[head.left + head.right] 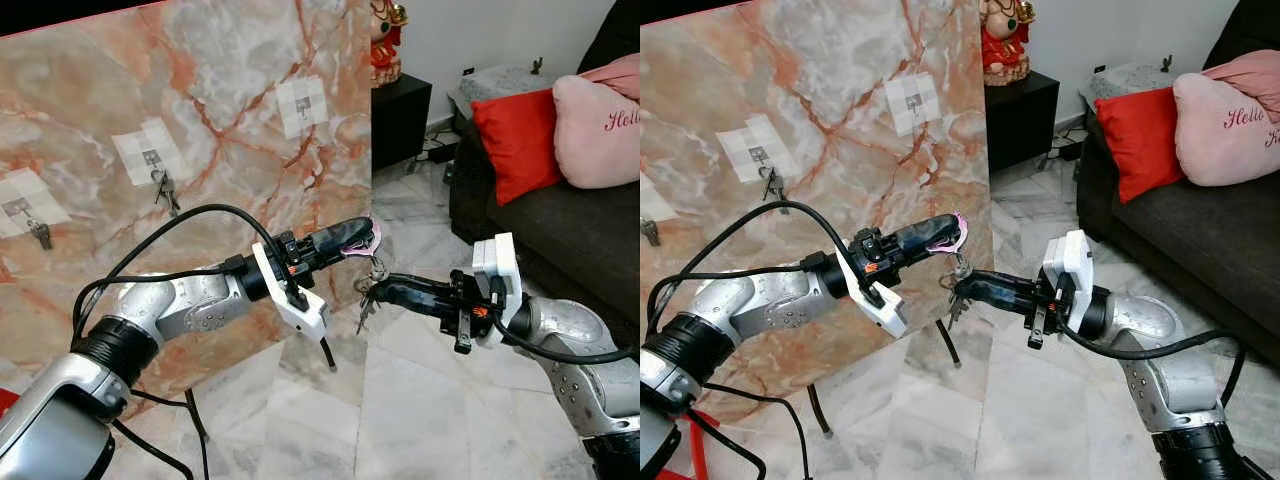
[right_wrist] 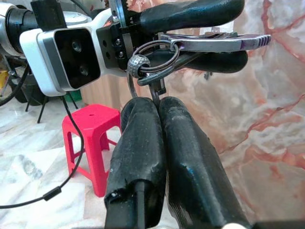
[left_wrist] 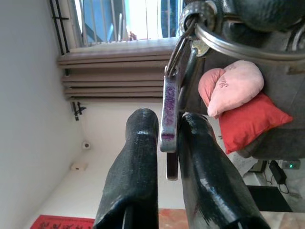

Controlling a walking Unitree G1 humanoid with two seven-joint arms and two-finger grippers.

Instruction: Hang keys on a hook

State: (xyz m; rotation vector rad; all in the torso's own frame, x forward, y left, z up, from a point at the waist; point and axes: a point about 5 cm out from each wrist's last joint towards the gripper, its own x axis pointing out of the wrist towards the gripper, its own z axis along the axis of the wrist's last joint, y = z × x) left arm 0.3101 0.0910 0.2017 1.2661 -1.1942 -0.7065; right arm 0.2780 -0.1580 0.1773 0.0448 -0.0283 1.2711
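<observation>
A bunch of keys hangs on a ring from a purple carabiner. My left gripper is shut on the carabiner, just past the right edge of the marble board. My right gripper reaches in from the right just below it. In the right wrist view its fingers are pressed together on a key under the ring. The board carries three white hook patches. The right hook is bare, while the middle hook and left hook each hold keys.
The board stands on thin black legs over a marble floor. A black cabinet with a red figurine is behind it. A dark sofa with a red cushion and a pink cushion lies to the right. A red stool stands low.
</observation>
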